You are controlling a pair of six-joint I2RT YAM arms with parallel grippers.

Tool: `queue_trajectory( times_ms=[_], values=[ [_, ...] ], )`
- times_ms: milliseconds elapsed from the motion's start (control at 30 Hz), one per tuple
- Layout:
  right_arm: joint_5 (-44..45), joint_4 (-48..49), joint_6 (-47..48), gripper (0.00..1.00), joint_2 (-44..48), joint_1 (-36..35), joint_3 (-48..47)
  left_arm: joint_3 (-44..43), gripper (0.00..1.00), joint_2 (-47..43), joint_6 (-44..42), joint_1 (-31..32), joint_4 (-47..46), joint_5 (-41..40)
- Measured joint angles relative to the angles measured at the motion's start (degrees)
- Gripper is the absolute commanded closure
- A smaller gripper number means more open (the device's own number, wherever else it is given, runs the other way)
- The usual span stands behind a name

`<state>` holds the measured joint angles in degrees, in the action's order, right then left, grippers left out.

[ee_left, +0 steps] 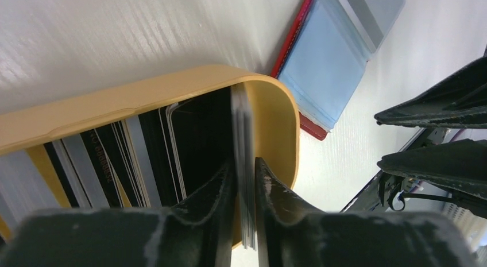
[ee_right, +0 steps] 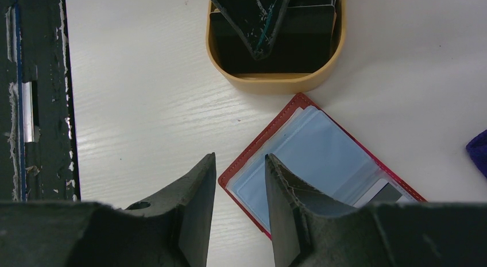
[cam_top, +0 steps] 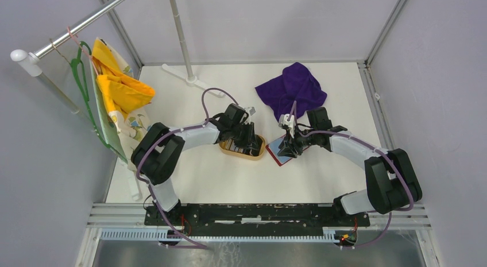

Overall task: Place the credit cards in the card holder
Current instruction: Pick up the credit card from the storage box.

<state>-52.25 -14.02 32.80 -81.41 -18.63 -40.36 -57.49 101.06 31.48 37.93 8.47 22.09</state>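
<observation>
Top view: white bench, grey walls all round. Purple cloth at 12 o'clock. Wooden tray at centre, with the open red card holder just beside it at 3 o'clock.
Left wrist: left gripper clamped on upright credit cards at the tray's end.
Right wrist: right gripper fingers apart, over the card holder's edge.

an oval tan wooden tray sat on a white table. a crumpled purple cloth lay behind the tray to its right. well left of the tray, yellow fabric hung by a green hanger. a white pole stand rose behind the tray.
</observation>
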Motion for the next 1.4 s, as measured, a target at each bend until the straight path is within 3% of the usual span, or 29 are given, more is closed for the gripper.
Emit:
queue_trajectory(
  times_ms=[33,67,267,433,500,567,600,900,1033,1233,1400],
  values=[
    [0.0,0.0,0.0,0.57,0.0,0.0,0.0,0.0,0.97,0.39,0.11,0.0,-0.15,0.15],
    [0.0,0.0,0.0,0.57,0.0,0.0,0.0,0.0,0.98,0.76,0.22,0.0,-0.26,0.22],
    [0.0,0.0,0.0,0.57,0.0,0.0,0.0,0.0,0.98,0.94,0.52,-0.09,0.02,-0.92],
    [-0.07,-0.04,0.07,0.55,0.0,0.0,0.0,0.0,0.83,-0.15,0.11,0.09,1.05,-3.54],
    [-0.48,-0.28,0.48,0.5,0.0,0.0,0.0,0.04,0.84,-1.01,-0.52,0.07,1.36,-4.31],
    [-1.03,-0.5,0.96,0.47,0.0,0.0,0.0,0.46,0.97,-2.08,-1.11,0.07,1.18,-5.11],
    [-1.46,-0.66,1.38,0.45,0.02,0.0,0.0,0.85,0.98,-2.64,-1.36,0.07,0.9,-5.51],
    [-2.43,0.81,2.38,0.34,0.26,-1.95,-0.02,6.23,0.98,-6.75,-4.7,0.07,-5.79,-6.88],
    [-2.34,7.58,-3.93,0.31,0.31,-3.43,-0.02,9.51,0.98,-8.94,-5.03,0.0,-10.19,-6.43],
    [-1.75,26.25,-22.75,0.28,-0.35,-3.65,0.15,12.28,0.98,-10.95,-5.53,-0.61,-15.26,-4.81],
    [-1.7,35.28,-32.94,0.27,-2.86,-3.65,1.42,13.18,0.98,-10.95,-5.46,-0.94,-18.69,-2.54]
  ],
)
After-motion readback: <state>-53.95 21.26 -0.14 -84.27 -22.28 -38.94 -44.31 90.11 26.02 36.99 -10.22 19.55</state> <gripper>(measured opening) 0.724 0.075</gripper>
